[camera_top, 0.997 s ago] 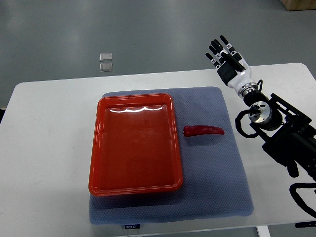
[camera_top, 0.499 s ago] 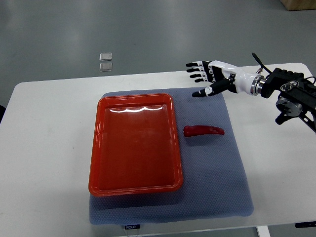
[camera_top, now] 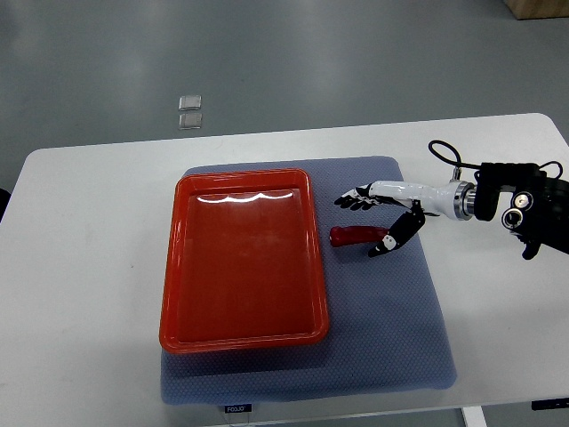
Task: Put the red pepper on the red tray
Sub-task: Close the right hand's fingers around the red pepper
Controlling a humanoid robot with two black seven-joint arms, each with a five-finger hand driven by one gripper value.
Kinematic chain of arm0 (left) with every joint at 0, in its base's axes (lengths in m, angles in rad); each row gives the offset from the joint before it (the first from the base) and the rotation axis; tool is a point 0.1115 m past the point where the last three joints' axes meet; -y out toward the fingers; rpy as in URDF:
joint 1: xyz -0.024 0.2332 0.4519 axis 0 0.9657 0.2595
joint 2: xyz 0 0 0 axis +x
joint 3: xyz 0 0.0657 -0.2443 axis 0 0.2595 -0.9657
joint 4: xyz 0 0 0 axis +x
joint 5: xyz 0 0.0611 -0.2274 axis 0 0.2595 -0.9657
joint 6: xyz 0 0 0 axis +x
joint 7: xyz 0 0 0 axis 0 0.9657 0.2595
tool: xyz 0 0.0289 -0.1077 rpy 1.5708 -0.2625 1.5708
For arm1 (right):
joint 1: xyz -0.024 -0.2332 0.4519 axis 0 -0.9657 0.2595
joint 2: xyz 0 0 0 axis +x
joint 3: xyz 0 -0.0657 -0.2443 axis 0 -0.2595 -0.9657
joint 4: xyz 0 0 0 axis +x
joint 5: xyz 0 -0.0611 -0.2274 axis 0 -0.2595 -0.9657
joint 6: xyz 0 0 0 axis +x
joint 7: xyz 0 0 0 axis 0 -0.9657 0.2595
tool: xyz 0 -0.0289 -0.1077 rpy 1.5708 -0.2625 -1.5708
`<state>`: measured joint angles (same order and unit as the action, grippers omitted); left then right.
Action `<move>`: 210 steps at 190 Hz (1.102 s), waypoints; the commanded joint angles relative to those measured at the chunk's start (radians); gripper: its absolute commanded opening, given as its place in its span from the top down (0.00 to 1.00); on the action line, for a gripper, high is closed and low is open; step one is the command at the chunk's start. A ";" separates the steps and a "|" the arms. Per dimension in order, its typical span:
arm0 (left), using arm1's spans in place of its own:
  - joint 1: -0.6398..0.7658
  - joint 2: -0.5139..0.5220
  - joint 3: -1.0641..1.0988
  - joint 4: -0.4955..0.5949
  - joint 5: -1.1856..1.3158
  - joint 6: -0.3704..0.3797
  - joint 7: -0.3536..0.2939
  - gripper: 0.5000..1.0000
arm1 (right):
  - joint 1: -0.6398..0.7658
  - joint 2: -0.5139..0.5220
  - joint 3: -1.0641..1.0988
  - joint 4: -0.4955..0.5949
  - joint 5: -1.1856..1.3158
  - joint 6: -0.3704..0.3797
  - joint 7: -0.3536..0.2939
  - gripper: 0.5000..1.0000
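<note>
A red pepper (camera_top: 356, 235) lies on the blue-grey mat (camera_top: 382, 329), just right of the empty red tray (camera_top: 242, 259). My right hand (camera_top: 372, 218) reaches in from the right edge and hovers over the pepper's right end. Its fingers (camera_top: 354, 198) are spread behind the pepper and the thumb (camera_top: 391, 240) is in front of it. The hand holds nothing. The pepper's right end is hidden by the thumb. The left arm is out of view.
The mat lies on a white table (camera_top: 89, 267). Two small clear squares (camera_top: 189, 110) lie on the grey floor beyond the table's far edge. The right arm's black wrist and cables (camera_top: 511, 200) sit over the table's right side.
My right hand has swung from the table's far right corner leftward and down to the pepper, and now straddles its right end. The pepper and tray have not moved.
</note>
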<state>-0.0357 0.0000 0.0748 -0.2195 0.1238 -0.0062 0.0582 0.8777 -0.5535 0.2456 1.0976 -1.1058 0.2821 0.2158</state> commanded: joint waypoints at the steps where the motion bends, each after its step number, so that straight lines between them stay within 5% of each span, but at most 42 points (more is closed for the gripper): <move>1: -0.001 0.000 0.000 0.000 0.000 0.000 0.000 0.00 | -0.025 0.007 0.000 -0.005 -0.017 -0.026 0.000 0.17; 35: -0.001 0.000 0.000 0.000 0.000 0.000 0.000 0.00 | -0.049 0.021 0.000 -0.016 -0.022 -0.081 0.000 0.20; 78: 0.000 0.000 -0.001 0.000 -0.001 0.002 0.000 0.00 | -0.069 0.043 -0.002 -0.035 -0.039 -0.135 0.000 0.39; 120: 0.000 0.000 -0.001 0.000 -0.001 0.002 0.000 0.00 | -0.085 0.053 -0.002 -0.041 -0.042 -0.143 0.000 0.47; 144: 0.000 0.000 -0.001 0.000 -0.001 0.002 0.000 0.00 | -0.086 0.053 -0.002 -0.045 -0.055 -0.147 0.000 0.66; 167: 0.000 0.000 -0.001 0.000 -0.001 0.002 0.000 0.00 | -0.085 0.053 -0.008 -0.050 -0.077 -0.159 -0.001 0.99; 210: 0.000 0.000 -0.003 0.000 -0.001 0.002 0.000 0.00 | -0.074 0.052 -0.014 -0.059 -0.077 -0.178 -0.001 1.00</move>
<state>-0.0352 0.0000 0.0733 -0.2193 0.1228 -0.0045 0.0584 0.7973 -0.4992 0.2319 1.0393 -1.1826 0.1055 0.2152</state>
